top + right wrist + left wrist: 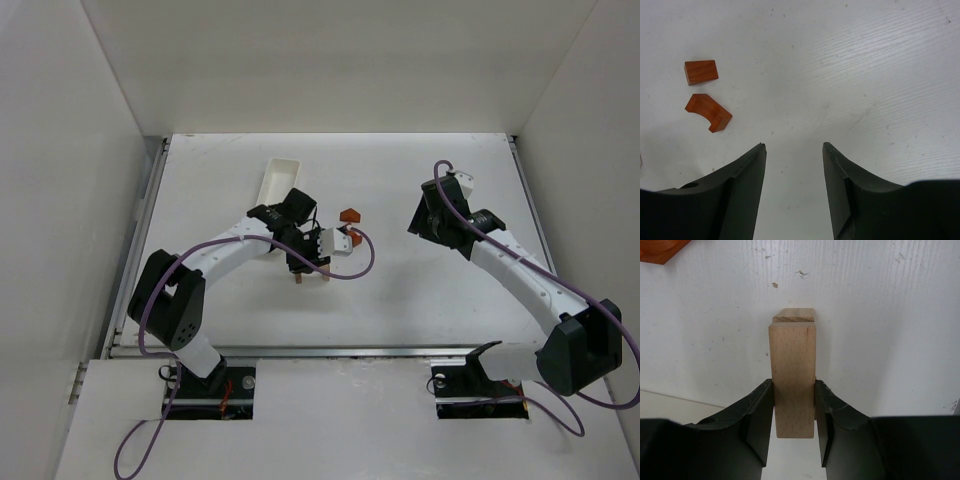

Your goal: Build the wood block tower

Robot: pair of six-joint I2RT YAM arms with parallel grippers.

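**Top, left-wrist and right-wrist views.** The left end effector [794, 386] is clenched on a light tan rectangular wooden block [793, 355]. The block lies flat, raised above the middle of the white desk [420, 300], with one finger [757, 415] on each side face. A second tan wooden block [794, 315] stands beneath its far end; whether the two touch cannot be told.

An orange-red wooden wedge [701, 72] and an orange-red curved wooden piece [708, 112] lie just beside each other on the desk. They sit between the two arms and apart from the tan blocks.

The right end effector [794, 145] hangs released, its jaws spread over bare desk, with the orange-red pieces off to one side.

A long white oblong tray [279, 180] lies beyond the left arm. A purple cable [366, 262] loops beside the left wrist, close to the blocks.
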